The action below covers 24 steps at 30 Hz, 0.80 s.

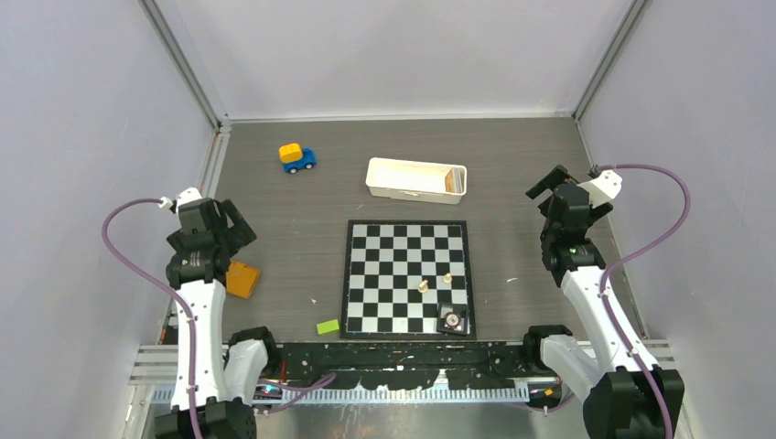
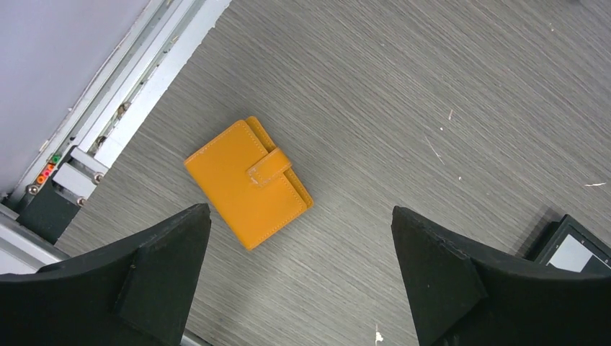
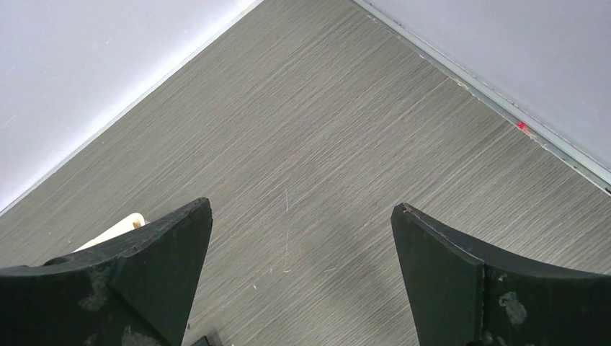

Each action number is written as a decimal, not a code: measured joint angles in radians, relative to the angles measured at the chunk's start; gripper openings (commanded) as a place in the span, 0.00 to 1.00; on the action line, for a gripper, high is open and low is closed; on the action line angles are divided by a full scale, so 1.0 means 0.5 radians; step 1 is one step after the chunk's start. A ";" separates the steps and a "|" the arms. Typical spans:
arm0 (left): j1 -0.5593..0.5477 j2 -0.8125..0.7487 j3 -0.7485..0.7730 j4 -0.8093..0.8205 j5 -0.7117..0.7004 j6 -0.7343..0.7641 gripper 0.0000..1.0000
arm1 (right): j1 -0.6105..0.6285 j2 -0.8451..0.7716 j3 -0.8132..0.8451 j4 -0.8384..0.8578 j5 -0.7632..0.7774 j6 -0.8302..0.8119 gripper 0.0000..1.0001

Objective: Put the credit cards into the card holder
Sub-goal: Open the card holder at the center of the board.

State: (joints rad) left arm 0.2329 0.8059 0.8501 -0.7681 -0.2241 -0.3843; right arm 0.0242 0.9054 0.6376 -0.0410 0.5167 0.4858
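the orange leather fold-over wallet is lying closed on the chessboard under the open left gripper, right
Not on the chessboard. The left wrist view shows the orange leather fold-over wallet lying closed on the bare grey table, under the open left gripper.

Left end effector jaws spread wide, empty, right end effector likewise, 2 arms raised

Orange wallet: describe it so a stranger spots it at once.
From the black-and-white chessboard, look left to the left arm. Beside it lies a flat orange-tan leather wallet, strap closed. Its nearest neighbour, a small block, is green and chunkier.
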 measured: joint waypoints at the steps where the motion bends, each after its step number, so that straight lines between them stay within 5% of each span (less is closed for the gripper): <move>1: 0.000 0.004 0.000 0.000 -0.006 0.000 1.00 | 0.000 0.000 0.000 0.000 0.002 -0.002 1.00; 12: 0.024 0.226 0.001 -0.025 -0.111 -0.021 1.00 | 0.000 0.000 -0.001 -0.001 0.012 -0.010 1.00; 24: 0.536 0.513 -0.033 -0.028 0.068 -0.240 1.00 | 0.000 -0.023 -0.034 -0.001 0.009 -0.010 1.00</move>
State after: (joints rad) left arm 0.5011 1.0626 0.8337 -0.7822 -0.1902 -0.5041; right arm 0.0242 0.8940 0.6205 -0.0414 0.5213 0.4808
